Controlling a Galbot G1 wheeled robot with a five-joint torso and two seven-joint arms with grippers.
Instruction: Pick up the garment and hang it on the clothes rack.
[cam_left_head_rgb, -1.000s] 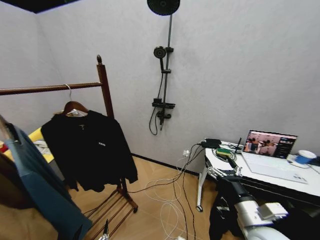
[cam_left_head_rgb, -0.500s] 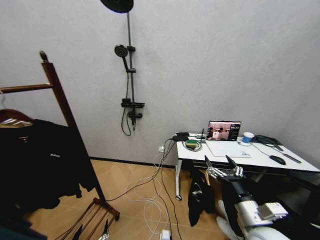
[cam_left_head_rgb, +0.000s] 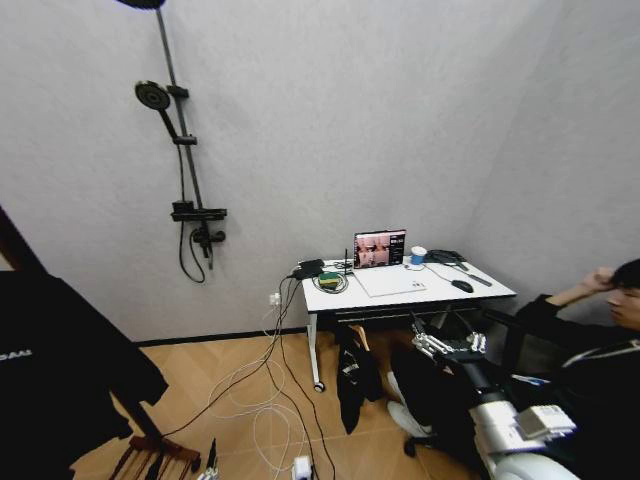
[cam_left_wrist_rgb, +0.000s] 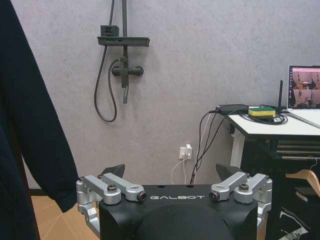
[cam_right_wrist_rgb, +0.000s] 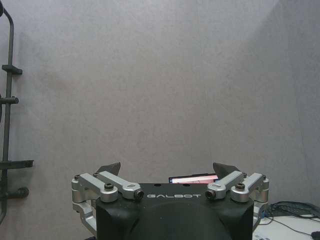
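Matt black cloth garment (cam_left_head_rgb: 50, 370); bare metal fingers (cam_left_wrist_rgb: 116, 188).

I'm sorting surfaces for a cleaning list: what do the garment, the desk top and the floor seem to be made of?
The garment: matte black cloth, probably knit or fleece; it drapes softly without shine.
The desk top: smooth white board, likely laminate, on white metal legs.
The floor: wood-look herringbone planks, lightly glossy; real wood or vinyl unclear.

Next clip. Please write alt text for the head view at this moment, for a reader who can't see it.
A black garment hangs at the far left edge, beside the foot of a dark wooden clothes rack. The right gripper is raised low at right, fingers open and empty, facing a white desk with a laptop. A black shower fixture is mounted on the grey wall.
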